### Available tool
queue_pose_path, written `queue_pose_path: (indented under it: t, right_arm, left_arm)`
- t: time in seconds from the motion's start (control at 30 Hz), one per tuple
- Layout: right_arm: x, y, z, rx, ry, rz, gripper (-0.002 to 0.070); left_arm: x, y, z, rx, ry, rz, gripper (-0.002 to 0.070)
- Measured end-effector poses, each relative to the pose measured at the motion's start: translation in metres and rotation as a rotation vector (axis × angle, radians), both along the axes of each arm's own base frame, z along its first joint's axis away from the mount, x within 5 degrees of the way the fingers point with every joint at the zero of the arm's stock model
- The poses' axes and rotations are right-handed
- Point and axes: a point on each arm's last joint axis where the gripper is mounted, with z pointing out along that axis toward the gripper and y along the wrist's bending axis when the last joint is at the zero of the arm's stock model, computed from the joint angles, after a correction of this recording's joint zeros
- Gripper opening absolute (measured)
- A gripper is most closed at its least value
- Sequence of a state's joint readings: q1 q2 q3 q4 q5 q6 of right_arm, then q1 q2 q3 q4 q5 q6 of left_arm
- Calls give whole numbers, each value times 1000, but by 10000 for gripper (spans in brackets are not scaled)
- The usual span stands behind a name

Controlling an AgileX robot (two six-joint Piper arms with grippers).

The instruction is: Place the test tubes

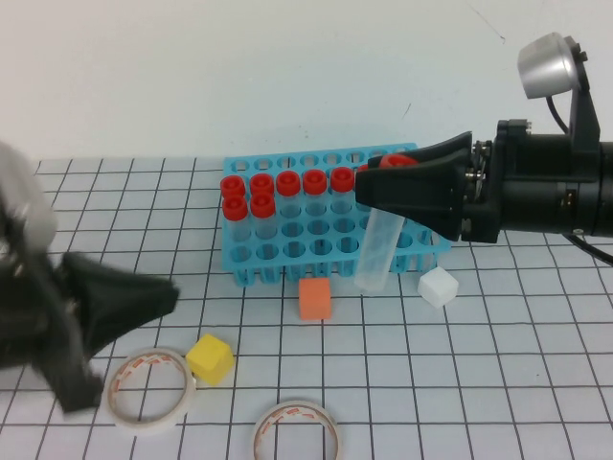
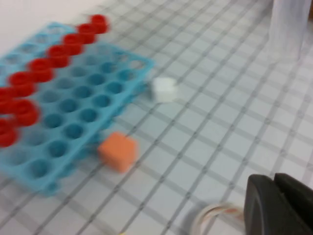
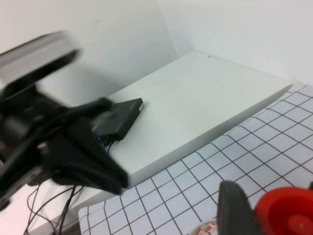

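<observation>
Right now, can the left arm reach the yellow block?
Probably yes: the left gripper, jaws shut, hangs just left of the yellow block, a tape roll between. The right gripper holds a test tube over the rack, well clear.

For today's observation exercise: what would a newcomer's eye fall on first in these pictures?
The right hand, reaching in from the right, grips a red-capped test tube by its top, hanging tilted over the blue rack's front right corner. More red-capped tubes already stand in the rack's back-left holes. The left hand is shut, low at the near left beside two tape rolls.
</observation>
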State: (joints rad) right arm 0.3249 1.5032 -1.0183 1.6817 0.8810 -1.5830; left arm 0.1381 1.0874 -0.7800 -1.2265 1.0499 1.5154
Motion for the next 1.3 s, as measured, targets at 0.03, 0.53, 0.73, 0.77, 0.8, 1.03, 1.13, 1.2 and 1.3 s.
queue_pose_path:
  t: [0.03,0.53,0.73,0.77,0.8,1.03,1.13,1.2,1.3]
  right_arm:
    - [-1,0,0,3,0,6,272]
    - [-2,1,1,8,-2,19,272]
    - [-2,1,1,9,-2,21,272]
    - [-2,1,1,9,-2,21,272]
    - [-2,1,1,9,-2,21,272]
    - [-2,1,1,7,-7,22,272]
    - [-2,1,1,-1,-35,26,272]
    - [-2,1,1,-8,-56,29,272]
    - [-2,1,1,-17,-82,30,272]
  left_arm:
    - [-12,1,2,27,-37,40,6]
    - [-165,10,-40,157,-473,506,1]
    - [-176,8,-49,163,-514,498,0]
    - [-176,7,-50,162,-502,488,0]
    - [-177,6,-52,164,-486,473,0]
    - [-179,3,-55,174,-452,432,0]
    - [-179,2,-56,177,-442,420,0]
    - [-179,2,-57,177,-442,418,0]
    - [-179,2,-57,177,-442,418,0]
